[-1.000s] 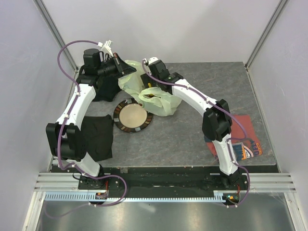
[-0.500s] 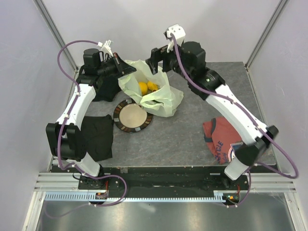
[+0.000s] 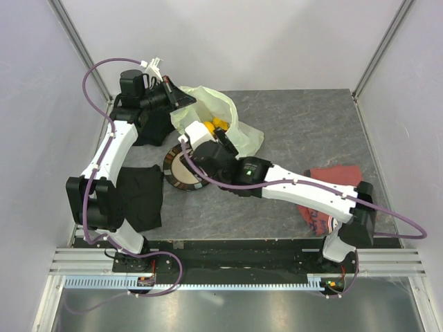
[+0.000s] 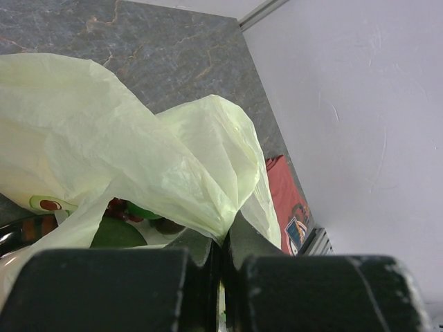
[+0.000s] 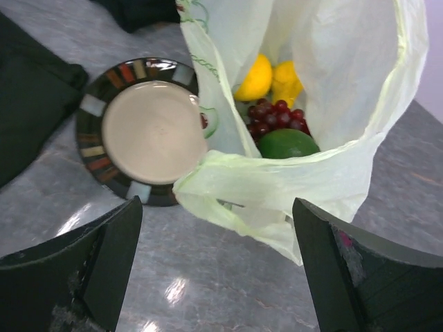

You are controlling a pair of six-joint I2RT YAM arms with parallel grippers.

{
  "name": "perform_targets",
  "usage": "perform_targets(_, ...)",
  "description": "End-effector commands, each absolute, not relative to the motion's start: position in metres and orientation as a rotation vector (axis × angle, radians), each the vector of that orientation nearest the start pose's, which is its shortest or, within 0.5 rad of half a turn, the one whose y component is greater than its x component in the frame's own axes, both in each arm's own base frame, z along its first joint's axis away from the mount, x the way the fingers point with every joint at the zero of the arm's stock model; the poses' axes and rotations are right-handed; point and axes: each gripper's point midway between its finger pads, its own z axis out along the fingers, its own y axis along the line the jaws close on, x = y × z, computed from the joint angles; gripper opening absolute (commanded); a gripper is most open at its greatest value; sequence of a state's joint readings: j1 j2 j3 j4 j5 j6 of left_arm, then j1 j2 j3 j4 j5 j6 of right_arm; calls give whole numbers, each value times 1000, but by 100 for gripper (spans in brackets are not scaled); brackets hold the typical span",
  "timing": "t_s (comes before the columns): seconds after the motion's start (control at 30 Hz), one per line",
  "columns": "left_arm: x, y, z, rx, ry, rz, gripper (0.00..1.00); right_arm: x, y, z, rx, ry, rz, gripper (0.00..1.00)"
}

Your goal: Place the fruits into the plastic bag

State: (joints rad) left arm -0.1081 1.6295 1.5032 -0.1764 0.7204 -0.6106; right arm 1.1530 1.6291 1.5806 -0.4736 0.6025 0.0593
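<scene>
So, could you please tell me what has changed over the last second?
The right arm lifted away from the plastic bag and moved across, high above the table; its right hand now hangs open above the plate and the bag's near side. Unchanged: the left hand stays shut on the bag's rim, lemons inside.

The plastic bag [image 5: 332, 69] is a pale, see-through green, with a thin darker green printed line and a small red mark ringed in green near its edge. Inside it the lemons [image 5: 256, 77] are bright yellow, the grape bunch [image 5: 273, 117] dark red-purple, and the round fruit [image 5: 287, 143] mid-green. The plate [image 5: 90, 138] has a cream centre and a dark rim broken by orange, red, cream and grey-blue blocks. The table [image 5: 173, 277] is grey with pale veins. The cloth [image 5: 34, 97] is black. The shirt [image 4: 280, 194] is red with a blue and white print.
</scene>
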Motion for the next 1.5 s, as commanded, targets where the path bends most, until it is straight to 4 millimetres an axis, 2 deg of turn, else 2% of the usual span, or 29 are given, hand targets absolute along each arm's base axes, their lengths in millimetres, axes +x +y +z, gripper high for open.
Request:
perform_targets(0.0, 433, -187, 337, 76, 1906, -1185, 2, 288, 360, 293, -618, 1811, -131, 96)
perform_targets(0.07, 433, -187, 337, 76, 1904, -1185, 2, 292, 366, 285, -606, 1811, -202, 96)
perform_targets(0.1, 432, -186, 338, 79, 1902, -1181, 2, 293, 362, 279, -614, 1827, -252, 96)
perform_targets(0.13, 432, -186, 338, 78, 1903, -1179, 2, 295, 363, 283, -600, 1825, -272, 96)
perform_targets(0.17, 432, -186, 339, 80, 1900, -1176, 2, 297, 364, 272, -616, 1831, -321, 96)
perform_targets(0.3, 432, -186, 337, 77, 1905, -1175, 2, 299, 364, 257, -638, 1848, -384, 93)
perform_targets(0.47, 433, -186, 338, 79, 1902, -1172, 1, 302, 346, 250, -614, 1854, -497, 88)
perform_targets(0.57, 433, -185, 339, 77, 1900, -1171, 2, 305, 337, 243, -596, 1888, -483, 70)
perform_targets(0.6, 433, -186, 339, 77, 1901, -1171, 2, 310, 331, 240, -590, 1903, -485, 56)
perform_targets(0.63, 433, -185, 338, 73, 1904, -1167, 2, 313, 327, 243, -579, 1910, -479, 46)
perform_targets(0.67, 434, -185, 338, 73, 1904, -1164, 2, 322, 318, 246, -549, 1922, -481, 26)
perform_targets(0.73, 434, -185, 339, 65, 1908, -1158, 2, 331, 310, 257, -523, 1939, -422, 10)
perform_targets(0.77, 433, -187, 339, 65, 1913, -1158, 1, 343, 299, 263, -488, 1945, -414, 0)
perform_targets(0.83, 434, -189, 341, 52, 1911, -1150, 1, 353, 288, 293, -462, 1916, -347, 0)
perform_targets(0.87, 434, -189, 344, 36, 1909, -1156, 1, 363, 274, 306, -426, 1908, -342, 0)
perform_targets(0.9, 434, -189, 352, 22, 1896, -1157, 2, 366, 266, 333, -380, 1877, -294, 0)
perform_targets(0.97, 434, -193, 366, -6, 1875, -1179, 1, 375, 244, 366, -370, 1826, -306, 0)
perform_targets(1.0, 436, -195, 386, 4, 1834, -1177, 2, 373, 232, 397, -329, 1778, -290, 0)
perform_targets(1.07, 437, -202, 409, 2, 1797, -1207, 2, 377, 208, 434, -303, 1704, -341, 0)
perform_targets(1.1, 440, -205, 435, 24, 1752, -1217, 2, 373, 197, 461, -268, 1658, -329, 0)
perform_targets(1.17, 441, -215, 458, 40, 1721, -1249, 1, 375, 178, 494, -224, 1590, -346, 0)
perform_targets(1.2, 438, -216, 487, 66, 1663, -1250, 2, 373, 169, 513, -191, 1555, -338, 0)
perform_targets(1.23, 447, -222, 486, 52, 1672, -1270, 1, 374, 164, 523, -166, 1531, -337, 0)
perform_targets(1.3, 451, -224, 505, 56, 1624, -1271, 2, 380, 151, 528, -143, 1517, -369, 0)
perform_targets(1.33, 462, -228, 495, 41, 1644, -1279, 1, 383, 147, 528, -133, 1517, -377, 0)
perform_targets(1.4, 471, -235, 486, 47, 1667, -1314, 2, 392, 140, 517, -133, 1535, -391, 0)
perform_targets(1.43, 483, -242, 466, 35, 1712, -1340, 2, 394, 138, 512, -133, 1542, -392, 0)
perform_targets(1.47, 487, -247, 458, 43, 1729, -1359, 2, 398, 133, 501, -143, 1562, -408, 0)
